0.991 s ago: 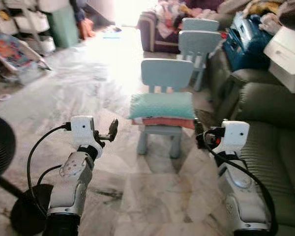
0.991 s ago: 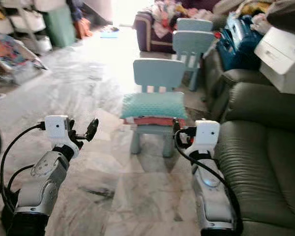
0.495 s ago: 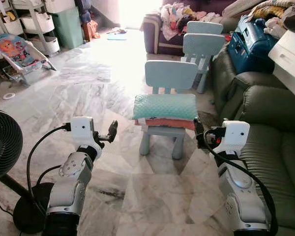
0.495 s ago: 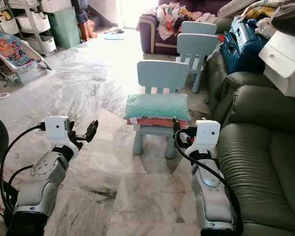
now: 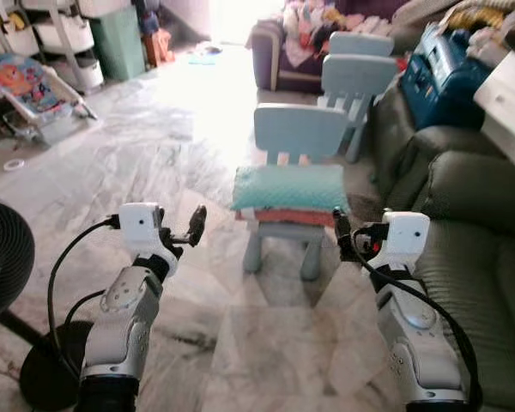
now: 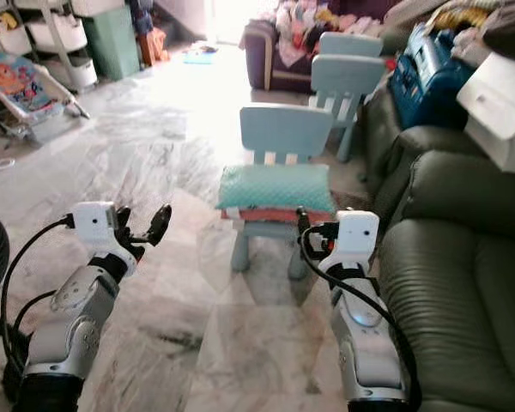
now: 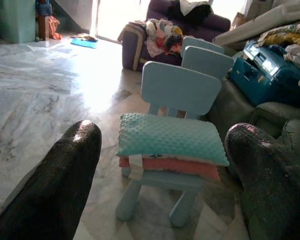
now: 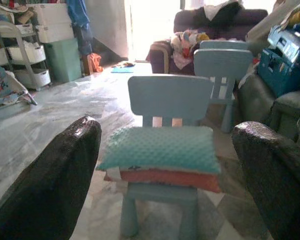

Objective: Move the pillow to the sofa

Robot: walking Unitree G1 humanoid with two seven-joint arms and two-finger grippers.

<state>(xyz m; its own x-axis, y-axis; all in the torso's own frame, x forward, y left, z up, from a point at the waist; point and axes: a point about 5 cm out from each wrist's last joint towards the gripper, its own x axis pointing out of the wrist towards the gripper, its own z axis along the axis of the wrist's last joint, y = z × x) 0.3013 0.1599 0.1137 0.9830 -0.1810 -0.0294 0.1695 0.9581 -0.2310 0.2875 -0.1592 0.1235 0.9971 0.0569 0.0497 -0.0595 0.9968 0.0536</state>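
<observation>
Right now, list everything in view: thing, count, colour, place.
pillow: one, teal over a coral layer, on the near chair's seat.
chairs: three, light blue, one behind the other, ahead on the floor.
green sofa: one, dark green, along the robot's right.
purple sofa: one, far end, piled with clothes.
blue case: one, on the green sofa's far part.
fan: one, black, near left.
shelf rack: one, white, far left.
left gripper: black fingers open, raised short of the chair.
right gripper: black fingers open, beside the seat's right corner.
</observation>
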